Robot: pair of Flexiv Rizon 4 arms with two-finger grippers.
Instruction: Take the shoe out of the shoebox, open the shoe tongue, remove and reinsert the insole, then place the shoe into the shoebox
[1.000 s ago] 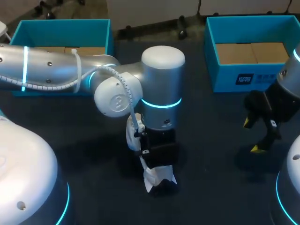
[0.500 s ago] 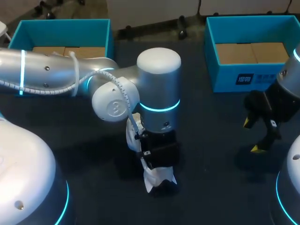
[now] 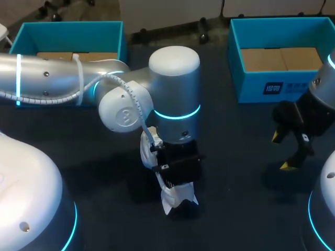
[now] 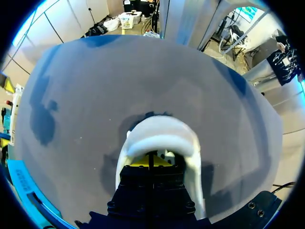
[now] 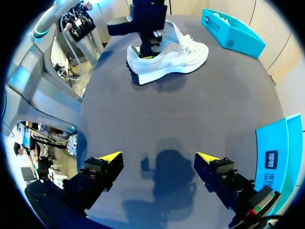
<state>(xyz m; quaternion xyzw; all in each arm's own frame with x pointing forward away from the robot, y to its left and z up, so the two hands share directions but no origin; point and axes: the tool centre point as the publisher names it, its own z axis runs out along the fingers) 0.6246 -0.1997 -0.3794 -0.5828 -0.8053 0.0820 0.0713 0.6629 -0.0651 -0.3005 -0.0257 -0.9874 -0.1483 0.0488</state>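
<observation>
left arm's big wrist joint has shifted a little toward the left and far side of the counter (image 3: 235, 157) in the last second, head view; white sneaker (image 3: 175, 197) and right arm unchanged.

left gripper (image 4: 152, 163): points straight down into the sneaker's heel opening, yellow tips together with only a thin line between them. cannot see whether anything is nipped there. from the left wrist view the white heel collar curves around the tips.

sneaker: sole down on the dark counter, roughly mid-counter, outside both boxes. right wrist view shows it side-on, heel under the left gripper.

right gripper (image 5: 159, 160): fingers wide apart, nothing between them, held above bare counter, well apart from the sneaker.

left teal shoebox (image 3: 68, 25) and right teal shoebox (image 3: 282, 86): at the far corners of the counter, brown card lining the floor of each.
</observation>
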